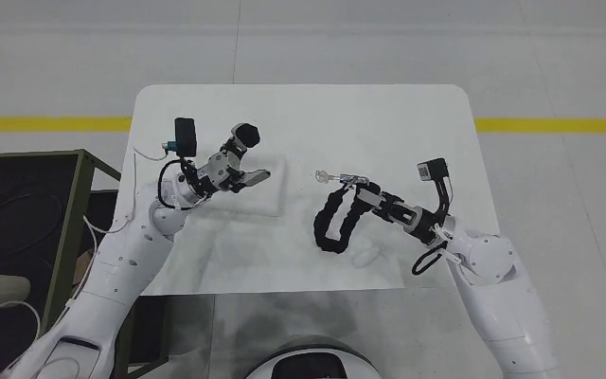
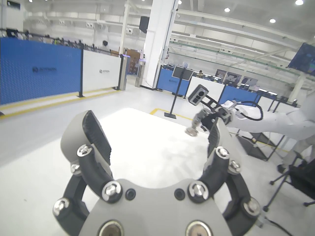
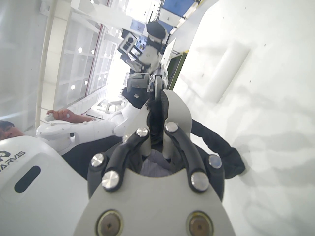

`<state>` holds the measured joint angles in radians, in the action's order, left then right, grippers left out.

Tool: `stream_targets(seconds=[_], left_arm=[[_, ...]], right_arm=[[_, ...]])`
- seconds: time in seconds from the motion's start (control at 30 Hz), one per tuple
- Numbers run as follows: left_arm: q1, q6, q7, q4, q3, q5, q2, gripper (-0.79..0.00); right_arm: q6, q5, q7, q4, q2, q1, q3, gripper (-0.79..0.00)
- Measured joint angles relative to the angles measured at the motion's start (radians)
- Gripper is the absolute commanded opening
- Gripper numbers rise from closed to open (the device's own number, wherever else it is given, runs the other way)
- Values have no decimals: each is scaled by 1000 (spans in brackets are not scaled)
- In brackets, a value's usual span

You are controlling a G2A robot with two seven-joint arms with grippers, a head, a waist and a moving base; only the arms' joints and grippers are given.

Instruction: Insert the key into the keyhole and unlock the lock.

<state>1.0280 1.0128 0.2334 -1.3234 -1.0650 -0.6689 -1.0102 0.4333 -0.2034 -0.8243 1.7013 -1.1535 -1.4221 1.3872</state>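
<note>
While the right gripper (image 3: pixel 157 106) is hovering over the middle of the white table (image 1: pixel 398 114), its fingers are pressing together on the head of the black cable lock (image 1: pixel 329 227). The lock's loop is hanging in the air toward the near edge. A silvery metal piece (image 1: pixel 327 176) is sticking out past the fingertips, pointing across at the left arm; I cannot tell whether it is the key or part of the lock. The left gripper (image 2: pixel 157 128) is hanging with its fingers spread wide and gripping nothing, above a white pad (image 1: pixel 273 199) that is lying on the left half of the table. Bare tabletop is lying open between the two grippers and along the whole far edge. A faint shadow is lying just beside the loop, near the front edge.
</note>
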Motion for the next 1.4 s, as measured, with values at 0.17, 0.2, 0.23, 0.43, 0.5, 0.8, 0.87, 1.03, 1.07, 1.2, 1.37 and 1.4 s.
stream_targets(seconds=[0.17,0.2,0.23,0.43,0.5,0.8,0.87,1.03,1.07,1.2,1.37,1.4], left_arm=[[-72,-183,-646,-51,70,783,37,0],[-81,-259,-767,-56,54,924,43,0],[-87,-356,-911,-48,27,1103,50,0],[-81,-615,-1298,-2,4,1614,39,-228],[-79,-642,-1349,9,16,1658,28,-252],[-76,-579,-1395,12,77,1475,-12,-308],[-74,-582,-1395,16,77,1477,-21,-302],[-74,-582,-1406,30,72,1471,-40,-385],[-74,-583,-1408,32,71,1466,-43,-379],[-78,-586,-1416,42,67,1437,-55,-394],[-76,-570,-1465,40,61,1400,-68,-431],[-74,-572,-1463,42,58,1402,-70,-440]], right_arm=[[21,28,21,-19,-3,31,-14,-785],[24,31,21,-21,-3,35,-16,-785],[27,31,21,-24,-4,39,-19,-785],[29,-14,1,-37,-7,51,-39,-785],[26,-23,-8,-45,-8,54,-46,-785],[6,-47,-34,-57,-12,56,-65,-785],[6,-54,-36,-57,-12,53,-66,-785],[8,-59,-46,-49,-13,45,-68,-785],[7,-59,-48,-48,-13,44,-68,-785],[7,-62,-53,-42,-13,41,-69,-785],[7,-50,-52,-38,-14,41,-74,-785],[8,-46,-51,-38,-15,41,-77,-785]])
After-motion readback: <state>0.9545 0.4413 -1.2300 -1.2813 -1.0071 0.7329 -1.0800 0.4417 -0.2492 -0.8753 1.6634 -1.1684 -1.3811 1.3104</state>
